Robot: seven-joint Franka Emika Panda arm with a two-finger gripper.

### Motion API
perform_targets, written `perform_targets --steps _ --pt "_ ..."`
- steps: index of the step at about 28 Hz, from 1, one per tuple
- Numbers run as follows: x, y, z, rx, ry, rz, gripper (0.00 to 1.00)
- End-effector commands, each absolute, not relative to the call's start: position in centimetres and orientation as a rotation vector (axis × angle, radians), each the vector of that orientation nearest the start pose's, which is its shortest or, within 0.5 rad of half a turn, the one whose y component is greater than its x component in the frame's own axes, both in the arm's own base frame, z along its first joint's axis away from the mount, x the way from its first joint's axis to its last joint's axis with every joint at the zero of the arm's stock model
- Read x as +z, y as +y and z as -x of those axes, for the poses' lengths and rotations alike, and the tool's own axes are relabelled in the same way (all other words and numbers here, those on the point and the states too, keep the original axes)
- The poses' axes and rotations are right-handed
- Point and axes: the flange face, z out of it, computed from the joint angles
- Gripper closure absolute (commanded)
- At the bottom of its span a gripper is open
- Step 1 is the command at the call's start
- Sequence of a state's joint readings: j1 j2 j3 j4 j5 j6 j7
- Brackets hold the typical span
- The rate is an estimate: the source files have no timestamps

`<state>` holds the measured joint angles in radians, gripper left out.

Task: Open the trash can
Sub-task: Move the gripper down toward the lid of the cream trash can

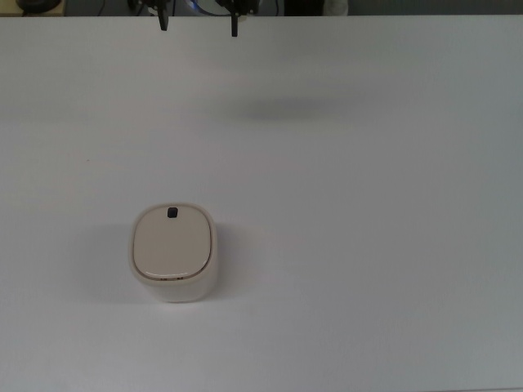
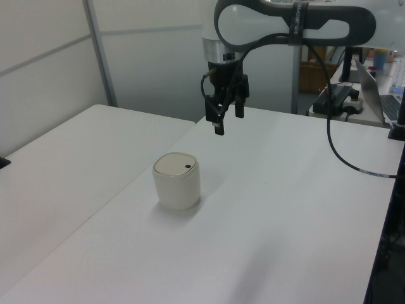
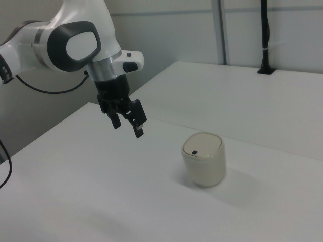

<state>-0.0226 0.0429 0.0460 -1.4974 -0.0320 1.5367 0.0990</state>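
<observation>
The trash can (image 1: 173,251) is a small cream-white bin with a flat beige lid and a small black button (image 1: 172,212) near the lid's far edge in the top view. It stands upright on the white table (image 1: 368,245), lid down, also seen as trash can (image 2: 177,181) and trash can (image 3: 203,159). My gripper (image 1: 198,23) hangs open in the air, well above the table and away from the bin, at the top view's upper edge. The same gripper (image 2: 228,120) shows in the left view and as gripper (image 3: 127,126) in the right view, with nothing between its fingers.
A second white table (image 2: 69,158) adjoins on the left view's left. A black cable (image 2: 342,152) hangs from the arm. A desk with a laptop (image 2: 373,82) stands behind. A black post (image 3: 264,35) rises at the far table edge in the right view.
</observation>
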Motion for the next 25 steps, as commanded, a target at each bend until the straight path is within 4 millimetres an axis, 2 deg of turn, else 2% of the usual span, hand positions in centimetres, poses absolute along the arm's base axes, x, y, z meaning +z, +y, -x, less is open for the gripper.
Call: perform_targets --steps 1,4,6,7,8,23,25 --pt "63.1 0.2 -56.3 0.014 0.022 3.167 0.04" --pt "62.9 0.4 -56.7 -0.010 -0.006 3.169 0.33" --pt "62.8 0.5 -56.9 -0.025 -0.004 3.166 0.65" --pt "62.8 0.5 -56.9 -0.025 -0.007 3.166 0.95" --pt "62.8 0.5 -56.9 -0.022 -0.007 3.166 1.00" --pt "61.6 1.0 -57.6 0.006 -0.155 3.161 1.00" --pt "61.0 1.2 -58.1 0.013 -0.165 3.159 1.00"
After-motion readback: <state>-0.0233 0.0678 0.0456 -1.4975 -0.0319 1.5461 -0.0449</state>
